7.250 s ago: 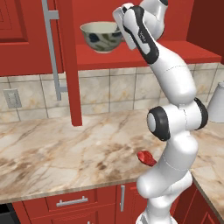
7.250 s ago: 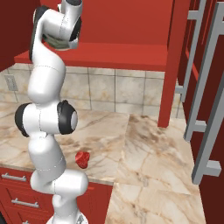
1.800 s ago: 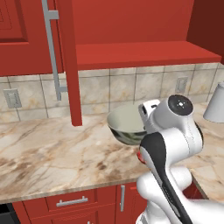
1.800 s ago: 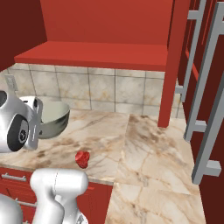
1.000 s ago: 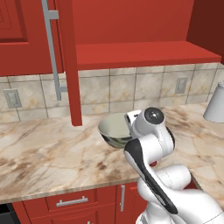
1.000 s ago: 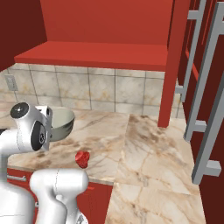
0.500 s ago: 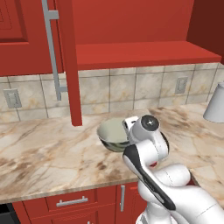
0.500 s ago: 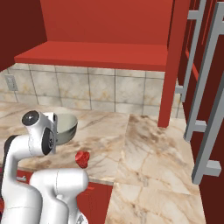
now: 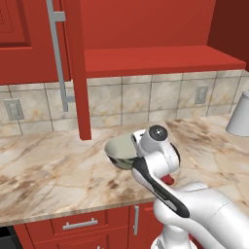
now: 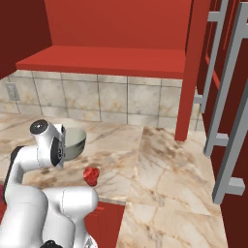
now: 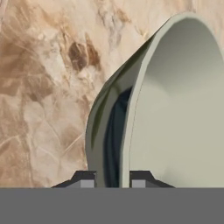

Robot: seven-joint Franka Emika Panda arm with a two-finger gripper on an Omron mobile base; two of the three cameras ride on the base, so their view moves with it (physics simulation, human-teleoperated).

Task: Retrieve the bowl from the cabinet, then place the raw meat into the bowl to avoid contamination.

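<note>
Bowl [image 9: 120,151] held low over the marble counter [image 9: 44,170]

The cream-white bowl had dark leaf marks outside; the gripper [image 11: 113,178] was clenched on its rim, 1 finger inside, 1 outside; the right base view showed the raw meat [image 10: 90,176] lying beside it; the hand view showed the marks close.

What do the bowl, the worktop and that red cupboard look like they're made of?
The bowl looks like glazed ceramic: a smooth cream inside with dark painted marks outside. The worktop seems to be polished marble or a lookalike, beige with brown veins. The cabinet is probably painted wood, a flat, even red.
</note>
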